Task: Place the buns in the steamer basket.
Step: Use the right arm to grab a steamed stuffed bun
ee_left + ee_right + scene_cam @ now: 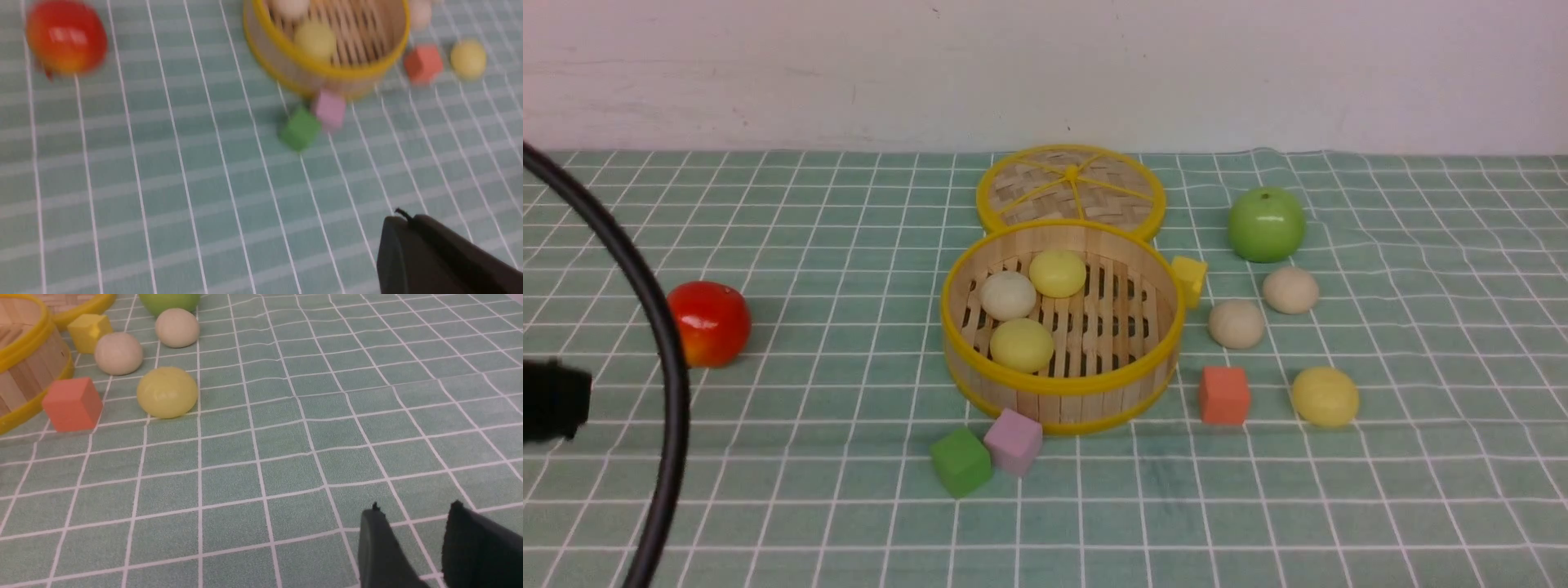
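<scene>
Clenched, empty left gripper [399, 215]; right gripper [414, 508] parted and empty.
Well ahead of the right gripper on the checked cloth [286, 465] lies a yellow bun [167, 392], farther on two beige buns [118, 353] near the steamer basket [1062, 390]; three more buns [1022, 345] sit inside it, well apart from the left gripper.

We see open cloth [1437, 384] right of the loose buns [1236, 323], while an orange cube [1223, 394] and a yellow cube [1190, 279] stand between them and the basket [1086, 412].
</scene>
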